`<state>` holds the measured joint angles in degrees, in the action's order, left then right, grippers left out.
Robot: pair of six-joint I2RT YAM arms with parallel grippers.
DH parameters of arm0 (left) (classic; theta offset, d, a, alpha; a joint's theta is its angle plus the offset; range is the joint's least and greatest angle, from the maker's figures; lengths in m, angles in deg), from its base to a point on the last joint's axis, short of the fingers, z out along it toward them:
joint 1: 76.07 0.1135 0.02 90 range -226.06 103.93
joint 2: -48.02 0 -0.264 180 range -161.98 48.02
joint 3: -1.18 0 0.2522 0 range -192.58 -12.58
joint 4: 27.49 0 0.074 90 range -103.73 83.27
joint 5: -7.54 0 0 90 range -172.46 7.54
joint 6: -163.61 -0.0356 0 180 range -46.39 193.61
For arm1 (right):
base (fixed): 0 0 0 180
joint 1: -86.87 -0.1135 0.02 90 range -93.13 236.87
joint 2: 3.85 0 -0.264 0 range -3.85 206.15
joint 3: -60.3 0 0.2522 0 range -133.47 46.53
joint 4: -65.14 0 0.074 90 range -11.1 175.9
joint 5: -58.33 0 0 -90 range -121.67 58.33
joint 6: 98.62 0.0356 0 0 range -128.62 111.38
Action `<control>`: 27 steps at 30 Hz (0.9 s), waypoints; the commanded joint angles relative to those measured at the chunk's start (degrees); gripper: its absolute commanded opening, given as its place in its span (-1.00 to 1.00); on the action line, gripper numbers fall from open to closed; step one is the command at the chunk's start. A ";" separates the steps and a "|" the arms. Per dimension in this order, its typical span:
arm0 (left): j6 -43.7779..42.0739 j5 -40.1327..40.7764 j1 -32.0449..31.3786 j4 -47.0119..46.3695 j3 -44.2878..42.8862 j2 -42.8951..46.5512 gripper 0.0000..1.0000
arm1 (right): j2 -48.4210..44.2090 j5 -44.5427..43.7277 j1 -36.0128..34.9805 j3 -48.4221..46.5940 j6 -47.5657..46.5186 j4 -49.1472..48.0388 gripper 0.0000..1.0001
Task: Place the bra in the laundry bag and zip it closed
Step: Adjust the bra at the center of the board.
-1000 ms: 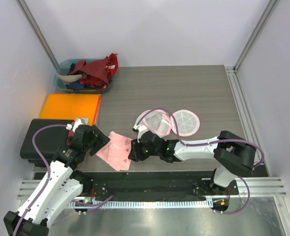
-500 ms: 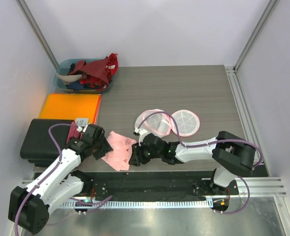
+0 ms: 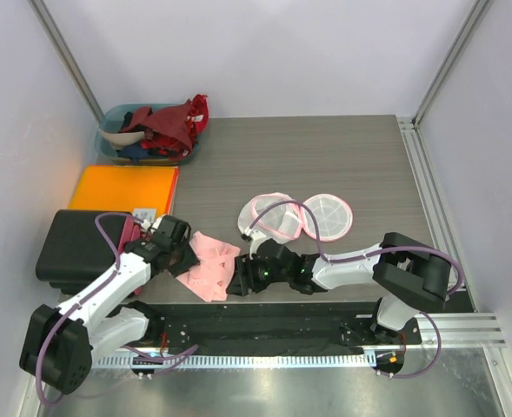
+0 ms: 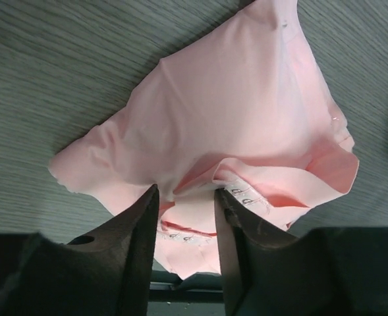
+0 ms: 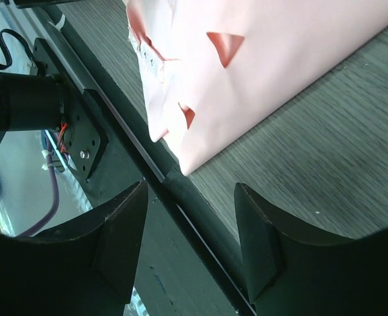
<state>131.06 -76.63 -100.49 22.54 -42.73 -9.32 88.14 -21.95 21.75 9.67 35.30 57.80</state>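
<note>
The pink bra [image 3: 208, 266] lies crumpled near the table's front edge. It fills the left wrist view [image 4: 233, 112]. My left gripper [image 3: 180, 253] is down on the bra's left side. Its jaws are partly closed, with a puckered fold of pink cloth [image 4: 187, 192] between the tips. My right gripper [image 3: 242, 277] is at the bra's right edge, open and holding nothing. In the right wrist view [image 5: 190, 191] its fingers straddle the table's front lip, and the bra [image 5: 259, 72] lies just ahead. The laundry bag [image 3: 328, 216] lies unzipped behind, its two round mesh halves spread flat.
A teal bin of clothes [image 3: 147, 135] stands at the back left. An orange folder [image 3: 125, 189] and a black box [image 3: 77, 248] lie along the left side. The black front rail [image 5: 180, 197] runs right under the right gripper. The right arm's cable loops over the bag.
My left gripper moved down onto the bra's left edge and its jaws narrowed around a fold. My right gripper's jaws widened and let go of the cloth. The bra has shifted slightly right.
</note>
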 commanded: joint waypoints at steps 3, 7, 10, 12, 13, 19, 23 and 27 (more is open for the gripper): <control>-2.34 5.16 -0.27 -2.43 -0.44 -1.28 -0.52 | -0.23 0.92 -0.18 0.82 3.10 -6.23 0.25; -2.78 5.60 -0.18 -4.80 0.01 -2.33 -0.77 | 1.00 0.48 -0.18 0.56 4.06 -6.93 0.34; -3.57 4.73 -0.18 -5.07 -0.78 -3.48 -0.82 | 1.18 0.57 -0.18 0.74 5.03 -8.16 0.38; -3.75 3.84 -0.18 -5.77 -0.96 -3.83 -0.88 | 1.27 0.65 -0.18 1.00 5.56 -8.87 0.39; -3.75 3.76 -0.18 -5.77 -0.87 -3.92 -0.90 | 1.18 0.57 -0.18 1.00 5.56 -8.95 0.40; -2.17 5.42 -0.18 -5.51 -0.35 -1.81 -1.00 | 1.44 0.74 -0.18 1.53 5.65 -9.74 0.40; -3.14 3.32 -0.18 -5.96 -0.61 -1.55 -0.99 | 1.97 1.10 -0.18 1.62 6.00 -10.36 0.41; -2.96 -0.02 -0.18 -6.83 -0.61 0.12 -1.00 | 2.58 1.45 -0.18 2.23 6.88 -11.59 0.43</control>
<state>128.59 -73.99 -100.60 18.12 -42.73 -11.28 90.22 -20.95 21.75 11.44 41.12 50.20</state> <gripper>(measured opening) 0.005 0.705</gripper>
